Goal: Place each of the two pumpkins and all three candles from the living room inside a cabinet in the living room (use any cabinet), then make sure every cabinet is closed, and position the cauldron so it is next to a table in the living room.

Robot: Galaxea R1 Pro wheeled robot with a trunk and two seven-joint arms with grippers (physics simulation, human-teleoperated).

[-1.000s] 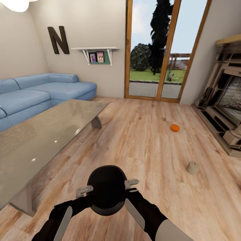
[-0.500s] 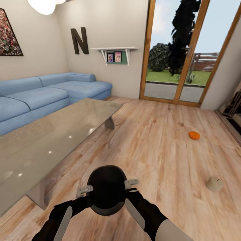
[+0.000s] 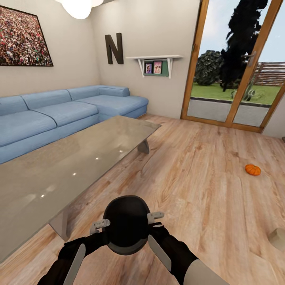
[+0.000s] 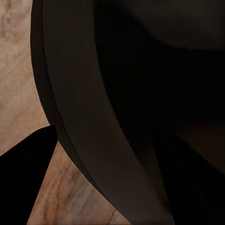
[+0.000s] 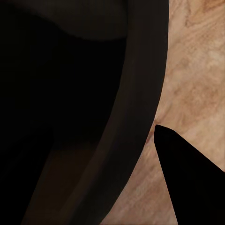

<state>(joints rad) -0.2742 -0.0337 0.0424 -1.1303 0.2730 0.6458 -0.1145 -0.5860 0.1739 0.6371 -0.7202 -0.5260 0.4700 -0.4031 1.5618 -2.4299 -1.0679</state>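
Note:
A black round cauldron [image 3: 126,223] hangs low in front of me over the wood floor, held from both sides. My left gripper [image 3: 99,226] is shut on its left rim and my right gripper [image 3: 155,217] on its right rim. In the left wrist view the cauldron's dark wall [image 4: 93,117] curves close by, with one dark finger [image 4: 23,180] outside it; the right wrist view shows the same wall [image 5: 122,112] and finger [image 5: 192,180]. One orange pumpkin [image 3: 253,170] lies on the floor far to the right. A grey-beige candle [image 3: 278,239] sits at the right edge, partly cut off. The cabinet is out of view.
A long glass-topped table [image 3: 59,170] stands just left of the cauldron, with a blue corner sofa [image 3: 59,113] behind it. Glass patio doors [image 3: 237,63] fill the far right wall. Bare wood floor [image 3: 198,178] stretches between the table and the pumpkin.
The whole view has swung left: the fireplace has left the picture, the wall picture has come in, and pumpkin and candle sit further right. The cauldron stays held the same way.

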